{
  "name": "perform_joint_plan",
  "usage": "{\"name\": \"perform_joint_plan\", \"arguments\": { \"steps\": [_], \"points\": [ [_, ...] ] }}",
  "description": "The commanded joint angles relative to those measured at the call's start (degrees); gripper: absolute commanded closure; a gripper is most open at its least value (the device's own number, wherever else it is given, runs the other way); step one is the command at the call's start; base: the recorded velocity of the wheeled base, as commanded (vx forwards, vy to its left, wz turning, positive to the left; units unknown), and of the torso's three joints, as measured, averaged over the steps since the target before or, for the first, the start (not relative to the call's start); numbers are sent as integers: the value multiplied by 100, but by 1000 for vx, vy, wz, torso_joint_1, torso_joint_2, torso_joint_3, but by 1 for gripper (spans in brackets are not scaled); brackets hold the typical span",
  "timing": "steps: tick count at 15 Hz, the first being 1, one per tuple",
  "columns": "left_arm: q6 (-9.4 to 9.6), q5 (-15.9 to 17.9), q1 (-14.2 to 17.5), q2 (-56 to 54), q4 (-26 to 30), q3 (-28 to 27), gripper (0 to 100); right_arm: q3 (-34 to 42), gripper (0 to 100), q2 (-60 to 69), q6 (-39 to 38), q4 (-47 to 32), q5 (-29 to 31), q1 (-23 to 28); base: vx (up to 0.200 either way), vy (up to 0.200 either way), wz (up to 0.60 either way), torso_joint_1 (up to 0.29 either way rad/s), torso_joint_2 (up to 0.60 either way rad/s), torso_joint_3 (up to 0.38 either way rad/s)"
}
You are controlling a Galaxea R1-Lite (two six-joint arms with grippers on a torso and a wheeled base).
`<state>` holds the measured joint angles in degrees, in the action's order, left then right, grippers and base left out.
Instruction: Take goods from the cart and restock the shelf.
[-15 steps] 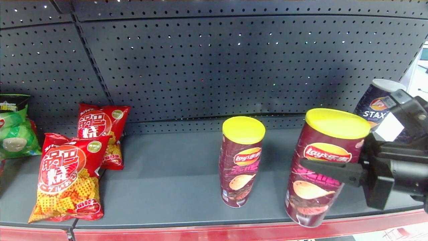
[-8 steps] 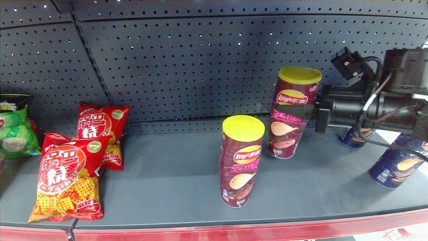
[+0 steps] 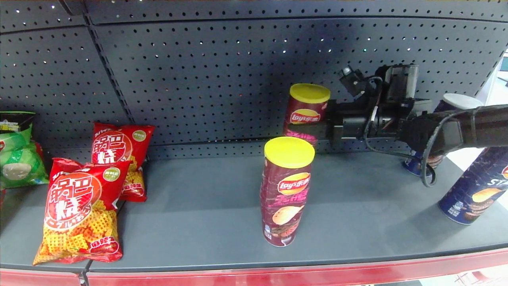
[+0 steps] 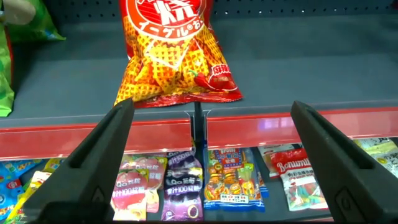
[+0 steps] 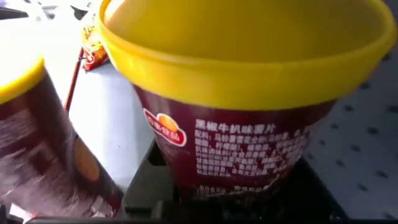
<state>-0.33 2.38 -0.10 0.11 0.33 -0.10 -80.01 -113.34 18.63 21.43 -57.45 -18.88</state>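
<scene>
the maroon chip can point(image 3: 308, 113) with the yellow lid is upright in the right pincer point(image 3: 297, 128), which is clamped across its middle, deep in the shelf point(image 3: 198, 222) near the pegboard back. its base is hidden by a matching can point(image 3: 286, 190) standing just in front of the pincer, toward the shelf edge. this looks like the placing step. the next move calls for lowering it until it stands, letting go, then drawing back without clipping the front can. the left pincer point(image 4: 208, 155) gapes wide, holding nothing, out before the shelf front.
</scene>
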Motion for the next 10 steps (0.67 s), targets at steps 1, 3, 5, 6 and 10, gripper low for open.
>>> {"name": "perform_joint_plan", "arguments": {
  "steps": [1, 3, 5, 6, 10],
  "points": [
    [-2, 0, 1, -2, 2, 1, 0, -235, 100, -338, -105, 10, -3, -177, 0, 0, 0, 0, 0, 0],
    [-2, 0, 1, -2, 2, 1, 0, -419, 100, -444, -237, 10, -29, -265, 0, 0, 0, 0, 0, 0],
    [-2, 0, 1, -2, 2, 1, 0, -393, 100, -470, -307, 10, -143, -300, 0, 0, 0, 0, 0, 0],
    [-2, 0, 1, -2, 2, 1, 0, -402, 100, -496, -307, 10, -143, -362, 0, 0, 0, 0, 0, 0],
    [-2, 0, 1, -2, 2, 1, 0, -402, 100, -628, -307, 10, -143, -485, 0, 0, 0, 0, 0, 0]
  ]
}}
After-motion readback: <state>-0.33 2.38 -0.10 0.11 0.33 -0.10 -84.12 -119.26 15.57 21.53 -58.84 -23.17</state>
